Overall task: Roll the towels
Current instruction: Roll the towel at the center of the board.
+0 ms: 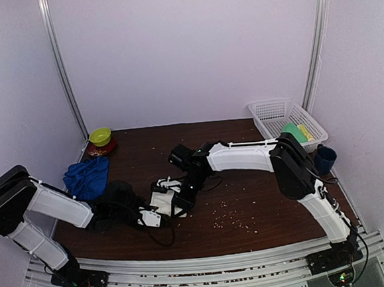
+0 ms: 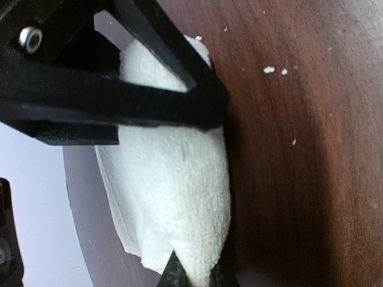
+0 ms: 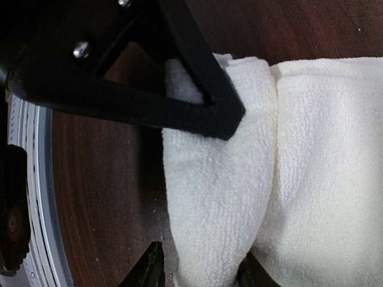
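Pale lilac walls are closing in a dark wooden worktop (image 1: 248, 179) scattered with crumbs (image 1: 234, 214). Both arms are meeting at its middle over the white towel (image 1: 163, 200), which is lying bunched there, nearer the front edge than the back. The left fingers (image 2: 179, 107) are clenching on a thick fold of it, the cloth bulging out between them. That pinch is probably there to pin the end so the roll does not slip. The right fingers (image 3: 203, 113) are straddling a fold on the other side, one of them resting on the pile, but I cannot tell whether they are squeezing it or only bracketing it. In the right wrist view a rounded fold is sitting against a flatter stretch of cloth, so I judge the rolling to be begun and not finished. The blue towel (image 1: 87, 177) is lying crumpled at the back left, just beside a green bowl (image 1: 99, 135) and well apart from both sets of fingers, apparently left for afterwards. A white basket (image 1: 269, 111) is sitting at the back right corner.
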